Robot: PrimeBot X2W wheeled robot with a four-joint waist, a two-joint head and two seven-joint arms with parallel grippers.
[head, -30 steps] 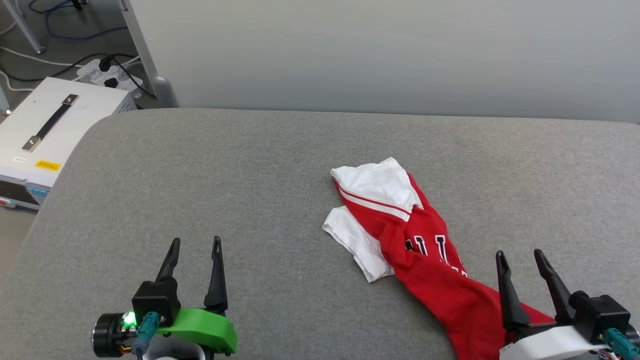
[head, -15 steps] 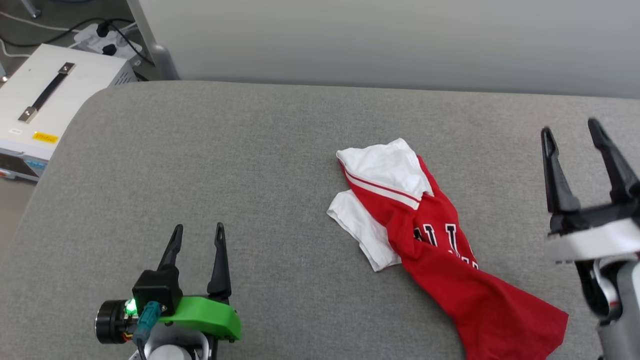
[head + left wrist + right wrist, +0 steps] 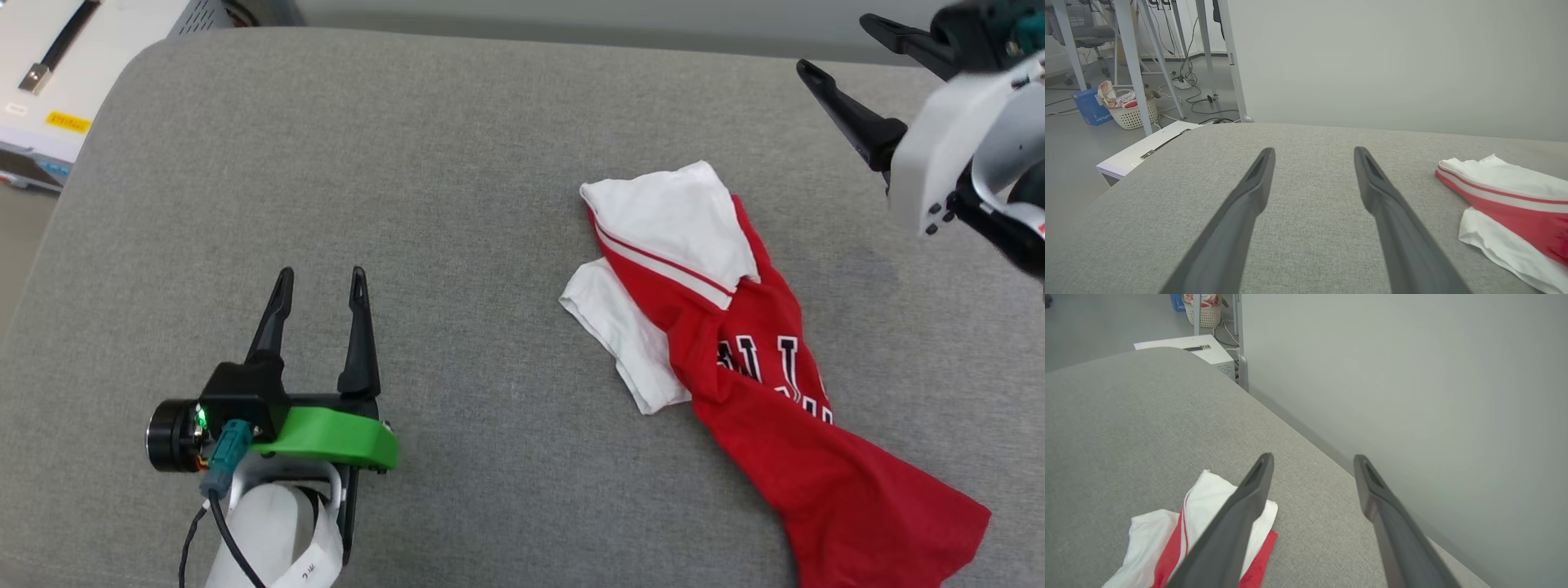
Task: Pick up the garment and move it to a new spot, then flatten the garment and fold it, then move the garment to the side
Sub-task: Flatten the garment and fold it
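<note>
Nearest the head camera, the left gripper (image 3: 321, 273) hovers low over the grey padded table (image 3: 408, 163). Its two dark fingers are spread apart and hold nothing. To that gripper's right, well apart from it, the garment (image 3: 767, 408) lies crumpled on the table. It is a red jersey with a white sleeve folded over its far end, red-and-white striped trim, and part of some black, white-outlined lettering creased into its middle. The red body trails toward the table's near right edge.

The lettering is visible from the head camera, while the left wrist view catches the sleeve end and trim, off to the right of its fingers. Farther off, the right gripper (image 3: 834, 42) hangs above the table beyond the garment, fingers wide and empty. In its own wrist view the white sleeve lies below its left finger, clear of it, with a pale wall (image 3: 1412, 375) ahead. Past the table's far left corner, the left wrist view adds a white box (image 3: 1122, 161) and a laundry basket (image 3: 1133, 112) on the floor.
</note>
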